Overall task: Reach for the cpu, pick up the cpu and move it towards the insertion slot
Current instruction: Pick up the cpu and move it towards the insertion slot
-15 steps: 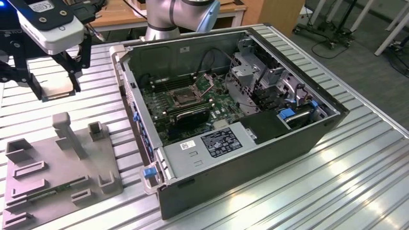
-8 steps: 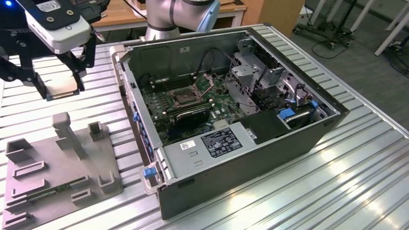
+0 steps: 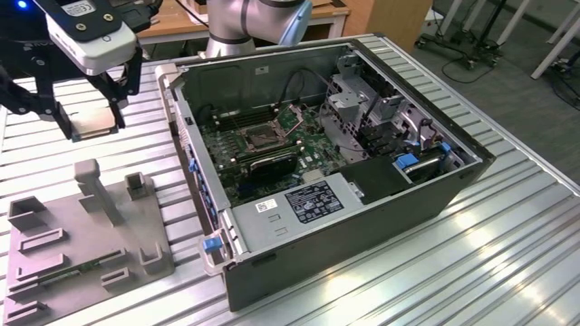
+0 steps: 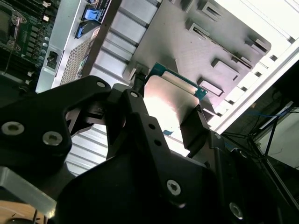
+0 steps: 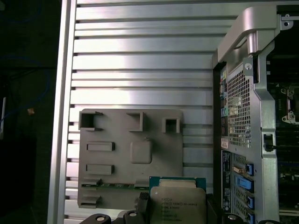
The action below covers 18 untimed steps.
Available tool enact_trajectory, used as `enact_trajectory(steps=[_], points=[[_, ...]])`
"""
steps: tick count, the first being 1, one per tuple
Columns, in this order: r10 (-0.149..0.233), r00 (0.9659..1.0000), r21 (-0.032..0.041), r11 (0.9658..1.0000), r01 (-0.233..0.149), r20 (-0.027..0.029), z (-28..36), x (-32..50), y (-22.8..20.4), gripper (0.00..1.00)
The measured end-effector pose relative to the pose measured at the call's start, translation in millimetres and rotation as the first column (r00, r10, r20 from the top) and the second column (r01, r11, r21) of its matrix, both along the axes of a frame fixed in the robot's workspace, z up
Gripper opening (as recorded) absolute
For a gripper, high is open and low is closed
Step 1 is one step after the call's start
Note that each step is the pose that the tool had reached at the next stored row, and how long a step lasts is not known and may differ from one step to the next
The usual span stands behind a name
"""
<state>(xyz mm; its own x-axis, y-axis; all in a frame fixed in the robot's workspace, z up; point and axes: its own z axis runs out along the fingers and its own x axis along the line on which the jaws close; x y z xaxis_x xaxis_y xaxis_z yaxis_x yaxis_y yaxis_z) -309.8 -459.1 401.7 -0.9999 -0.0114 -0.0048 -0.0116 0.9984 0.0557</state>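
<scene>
My gripper (image 3: 94, 126) hangs in the air over the ribbed table, at the exterior view's left of the open computer case, shut on the cpu (image 3: 95, 123). The chip is a flat square with a silvery top plate, clamped at two opposite edges by the black fingers (image 4: 196, 122). In both wrist views the cpu (image 4: 169, 99) (image 5: 177, 201) sits between the fingers, above the grey tray. The insertion slot (image 3: 258, 140), a dark square socket in a silvery bracket, lies on the green board inside the case, well to the exterior view's right of the gripper and lower.
The grey plastic tray (image 3: 86, 238) (image 5: 117, 135) with raised posts and a green circuit strip (image 3: 68, 273) lies below the gripper. The case's metal wall (image 3: 186, 136) stands between gripper and board. Cables and drive cages (image 3: 363, 115) crowd the case's far side.
</scene>
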Motion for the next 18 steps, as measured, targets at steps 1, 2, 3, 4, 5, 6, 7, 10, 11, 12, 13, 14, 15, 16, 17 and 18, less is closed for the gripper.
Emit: enact_trajectory(steps=[1, 2, 3, 4, 5, 6, 7, 10, 11, 12, 13, 14, 15, 16, 17, 18], points=[[0.0, 1.0, 0.0, 1.0, 0.0, 0.0, 0.0, 0.7, 0.0, 0.55], [0.0, 1.0, 0.0, 1.0, 0.0, 0.0, 0.0, 1.5, 0.0, 0.55], [0.0, 1.0, 0.0, 1.0, 0.0, 0.0, -0.1, 2.3, 0.0, 0.55], [0.0, 1.0, 0.0, 1.0, 0.0, -0.0001, 0.0, 3.0, 0.0, 0.55], [0.0, 1.0, 0.0, 1.0, 0.0, 0.0, -0.1, 3.7, 0.0, 0.55], [0.0, 1.0, 0.0, 1.0, 0.0, 0.0, -0.1, 4.4, 0.0, 0.55], [0.0, 1.0, 0.0, 1.0, 0.0, 0.0001, -0.1, 5.1, 0.0, 0.55], [0.0, 1.0, 0.0, 1.0, 0.0, 0.0, -0.2, 7.3, 0.0, 0.55], [0.0, 1.0, 0.0, 1.0, 0.0, -0.0001, -0.1, 8.0, 0.0, 0.55], [0.0, 1.0, 0.0, 1.0, 0.0, 0.0, -0.2, 8.6, 0.0, 0.55], [0.0, 1.0, 0.0, 1.0, 0.0, 0.0, -0.2, 9.4, 0.0, 0.55], [0.0, 1.0, 0.0, 1.0, 0.0, 0.0001, -0.3, 10.0, 0.0, 0.55], [0.0, 1.0, 0.0001, 1.0, 0.0, 0.0001, -0.3, 10.7, 0.0, 0.55], [0.0, 1.0, 0.0, 1.0, 0.0, 0.0, -0.3, 11.4, 0.0, 0.55], [0.0, 1.0, 0.0, 1.0, 0.0, 0.0, -0.3, 12.1, 0.0, 0.55], [0.0, 1.0, 0.0, 1.0, 0.0, 0.0, -0.3, 12.8, 0.0, 0.55]])
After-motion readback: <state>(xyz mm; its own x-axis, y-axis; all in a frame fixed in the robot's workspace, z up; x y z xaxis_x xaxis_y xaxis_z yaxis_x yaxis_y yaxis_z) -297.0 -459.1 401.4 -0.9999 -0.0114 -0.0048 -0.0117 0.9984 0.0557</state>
